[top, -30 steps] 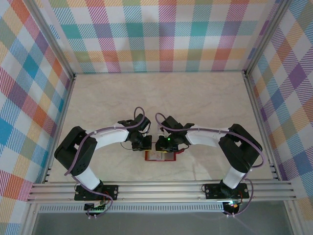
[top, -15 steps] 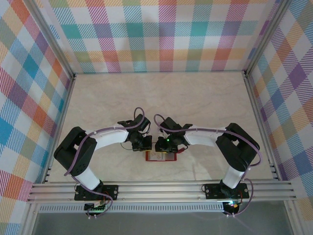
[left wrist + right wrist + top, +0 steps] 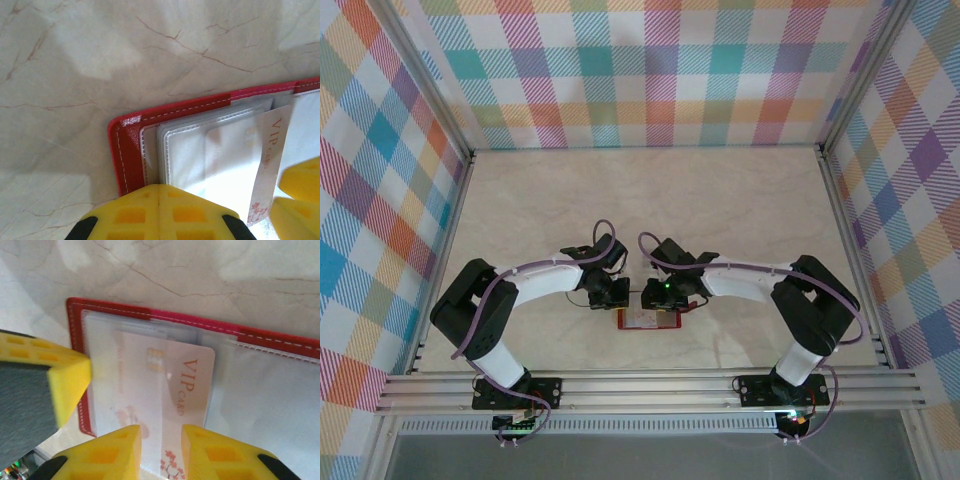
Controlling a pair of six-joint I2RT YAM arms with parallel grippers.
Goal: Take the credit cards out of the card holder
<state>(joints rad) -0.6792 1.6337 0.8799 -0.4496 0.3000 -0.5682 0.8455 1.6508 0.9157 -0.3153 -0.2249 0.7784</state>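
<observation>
The red card holder (image 3: pixel 648 320) lies open on the table near the front edge, its clear pockets (image 3: pixel 200 150) facing up. My left gripper (image 3: pixel 159 207) is shut, with its tips pressed on the holder's (image 3: pixel 125 150) left side. A pale card (image 3: pixel 170 390) printed "VIP CARD" sticks partly out of a pocket of the holder (image 3: pixel 280 337). My right gripper (image 3: pixel 161 452) is open, and the card's lower end lies flat between its yellow fingers (image 3: pixel 107 455). The same card (image 3: pixel 270 160) shows at the right of the left wrist view. The left gripper's finger (image 3: pixel 70 382) shows beside it in the right wrist view.
The marble-look table top (image 3: pixel 650 200) stretches away behind the holder. Checked walls (image 3: pixel 650 70) and metal frame rails (image 3: pixel 650 385) close the space in. Both arms (image 3: pixel 550 275) (image 3: pixel 750 280) bend inward and meet over the holder.
The right arm's elbow swayed a little left and came back. Both grippers stay over the holder, which has not moved.
</observation>
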